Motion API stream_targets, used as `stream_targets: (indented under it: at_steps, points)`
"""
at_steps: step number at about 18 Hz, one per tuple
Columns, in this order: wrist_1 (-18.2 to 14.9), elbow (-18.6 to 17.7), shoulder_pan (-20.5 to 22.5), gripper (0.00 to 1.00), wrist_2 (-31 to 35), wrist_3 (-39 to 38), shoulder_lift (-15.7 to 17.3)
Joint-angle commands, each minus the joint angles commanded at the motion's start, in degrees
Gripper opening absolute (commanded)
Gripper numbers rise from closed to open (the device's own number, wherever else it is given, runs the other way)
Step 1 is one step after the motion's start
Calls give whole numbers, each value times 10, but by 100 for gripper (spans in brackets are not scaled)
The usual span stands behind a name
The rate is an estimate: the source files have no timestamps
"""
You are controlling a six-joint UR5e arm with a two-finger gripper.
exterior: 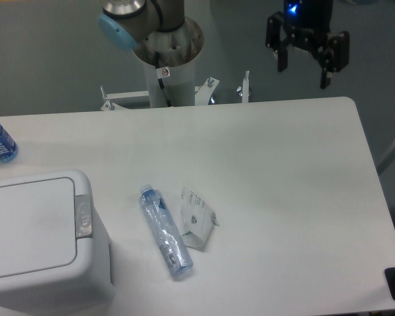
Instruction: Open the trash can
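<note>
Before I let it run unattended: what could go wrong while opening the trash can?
1. The end effector hangs open beyond the table's far edge, far from the trash can; crossing low, it could sweep the plastic bottle or the wrapper.
2. The grey push-button strip is narrow; a press landing beside it would probably leave the lid shut.
</note>
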Motion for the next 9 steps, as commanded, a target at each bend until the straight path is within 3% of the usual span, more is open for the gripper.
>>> stream_targets:
  at_steps: [4,9]
  points:
    - [1,0,0,100,-6,-8,0]
    - [1,7,-15,100,-15,-92,-7]
